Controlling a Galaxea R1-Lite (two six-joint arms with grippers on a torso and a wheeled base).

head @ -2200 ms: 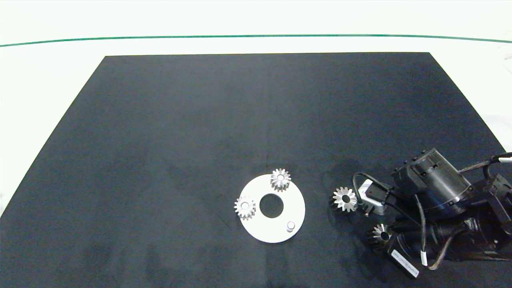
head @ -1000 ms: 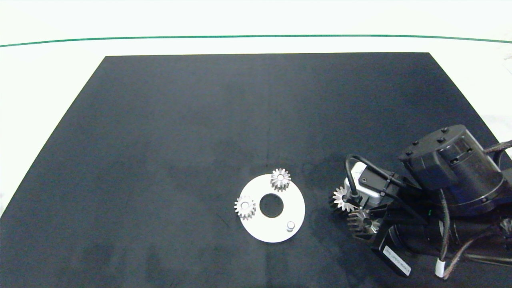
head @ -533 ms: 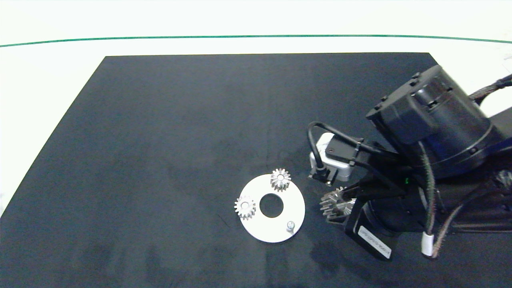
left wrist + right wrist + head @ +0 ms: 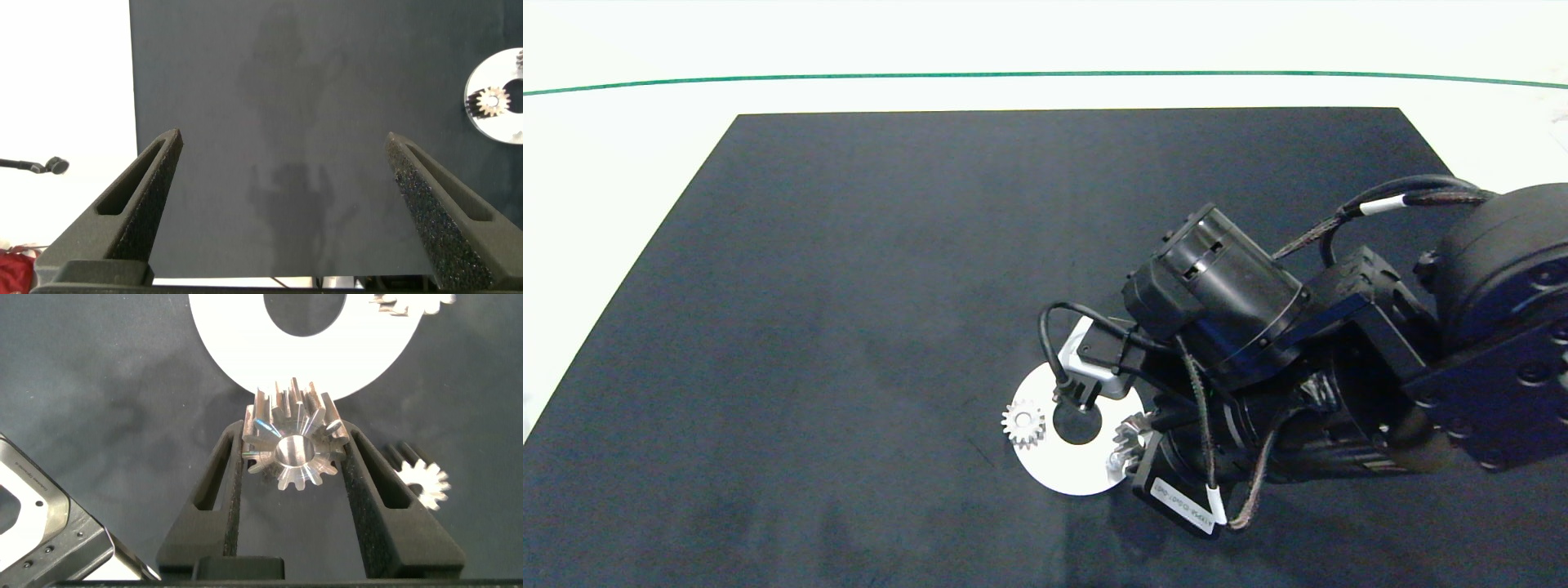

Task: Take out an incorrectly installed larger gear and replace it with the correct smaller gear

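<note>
1. The right gripper [image 4: 292,457] hangs over the 4 o'clock edge of the white ring plate [image 4: 1045,474], its jaws closed on the smaller gear [image 4: 290,445].
2. The gear is pinched across its toothed rim, one finger on each side. Its bore axis is tilted well off vertical, and in the right wrist view the round centre bore faces the camera.
3. In the head view this gear [image 4: 1129,452] shows only partly beside the arm, at the plate's 4 o'clock edge.
4. A second silver gear [image 4: 1023,423] sits flat on the plate at 9 o'clock of its centre hole [image 4: 1076,425].
5. Another silver gear [image 4: 418,478] lies flat on the black mat [image 4: 849,286] that covers the tabletop, near the right gripper.
6. The left gripper [image 4: 286,163] is held above bare mat, well apart from the plate, with its jaws spread wide and holding nothing.
</note>
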